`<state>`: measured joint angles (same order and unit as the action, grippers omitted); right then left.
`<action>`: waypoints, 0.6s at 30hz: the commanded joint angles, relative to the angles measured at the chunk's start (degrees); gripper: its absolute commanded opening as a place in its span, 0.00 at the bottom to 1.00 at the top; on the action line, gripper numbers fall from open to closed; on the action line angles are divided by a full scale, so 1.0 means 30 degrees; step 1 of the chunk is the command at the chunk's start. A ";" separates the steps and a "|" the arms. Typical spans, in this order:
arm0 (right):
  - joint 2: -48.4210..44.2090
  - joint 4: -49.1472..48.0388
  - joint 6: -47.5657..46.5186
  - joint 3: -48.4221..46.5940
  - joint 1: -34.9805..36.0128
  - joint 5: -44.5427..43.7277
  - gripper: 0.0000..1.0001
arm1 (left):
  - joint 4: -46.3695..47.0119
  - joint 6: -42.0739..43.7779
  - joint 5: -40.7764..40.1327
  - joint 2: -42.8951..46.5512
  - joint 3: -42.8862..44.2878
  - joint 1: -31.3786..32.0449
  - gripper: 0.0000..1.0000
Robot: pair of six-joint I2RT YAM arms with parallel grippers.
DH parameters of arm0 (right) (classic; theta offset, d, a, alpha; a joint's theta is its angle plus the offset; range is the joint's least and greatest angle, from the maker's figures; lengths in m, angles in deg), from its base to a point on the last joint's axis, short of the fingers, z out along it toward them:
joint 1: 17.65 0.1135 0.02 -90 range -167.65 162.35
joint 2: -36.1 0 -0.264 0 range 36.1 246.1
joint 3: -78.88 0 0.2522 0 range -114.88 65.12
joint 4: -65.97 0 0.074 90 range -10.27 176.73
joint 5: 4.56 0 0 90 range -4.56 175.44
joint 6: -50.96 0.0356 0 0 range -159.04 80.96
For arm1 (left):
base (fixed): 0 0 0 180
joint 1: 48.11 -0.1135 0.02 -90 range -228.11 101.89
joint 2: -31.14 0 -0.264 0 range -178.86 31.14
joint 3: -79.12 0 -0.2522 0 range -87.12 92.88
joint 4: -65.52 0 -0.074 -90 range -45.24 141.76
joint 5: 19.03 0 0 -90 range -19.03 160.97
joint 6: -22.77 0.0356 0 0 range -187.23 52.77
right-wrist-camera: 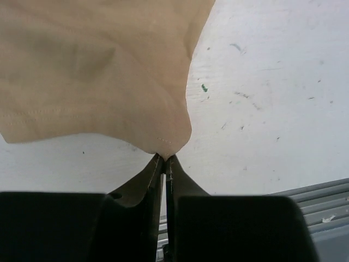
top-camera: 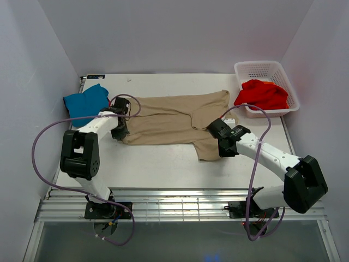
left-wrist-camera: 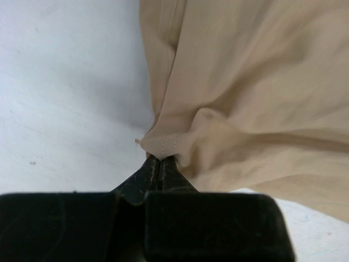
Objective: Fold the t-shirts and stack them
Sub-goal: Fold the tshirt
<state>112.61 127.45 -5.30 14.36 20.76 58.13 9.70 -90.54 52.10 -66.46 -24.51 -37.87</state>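
On the table point(top-camera: 163, 164), seen from above, the tan shirt point(top-camera: 174, 117) lies partly folded across the middle, lengthwise from left to right, with wrinkles and one flap reaching toward the near edge. The left gripper point(top-camera: 121, 130) sits at its left end and the right gripper point(top-camera: 217, 131) at its near right part. The teal shirt point(top-camera: 87, 101) rests as a compact bundle at the far left, just beside the tan one; we judge it folded, though we cannot tell how neatly. In the basket point(top-camera: 267, 68) at the far right a red shirt point(top-camera: 262, 94) lies crumpled, and whether it hides another shirt we cannot tell.

From the left wrist, the left gripper point(left-wrist-camera: 159, 159) has its fingers pressed together on a stitched edge of the tan shirt point(left-wrist-camera: 245, 82), which bunches up at the pinch.

From the right wrist, the right gripper point(right-wrist-camera: 164, 158) likewise has its fingers closed on a corner of the tan shirt point(right-wrist-camera: 92, 65), the hem stitching showing just above the tips, with bare table to the right.

We judge the task to be early: at most one shirt is done, the tan one is pinched at two points for its next fold, and the red cloth has not left the basket. No stack is yet formed.
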 commanded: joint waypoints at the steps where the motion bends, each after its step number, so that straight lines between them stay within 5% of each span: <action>1: 0.0975 0.1025 -0.0784 -0.1560 -0.0586 -0.2174 0.08 | -0.0012 0.0299 -0.0682 -0.0218 0.2006 -0.0336 0.00; 18: 0.8006 -0.2783 -0.7640 -0.9705 -0.5274 -0.1474 0.08 | 0.0106 0.1149 0.2511 -0.4525 0.6547 -0.2797 0.00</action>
<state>133.96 121.49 -23.29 -9.57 6.55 53.21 9.89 -87.79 56.73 -79.92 -9.13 -45.06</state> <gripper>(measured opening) 0.084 0.017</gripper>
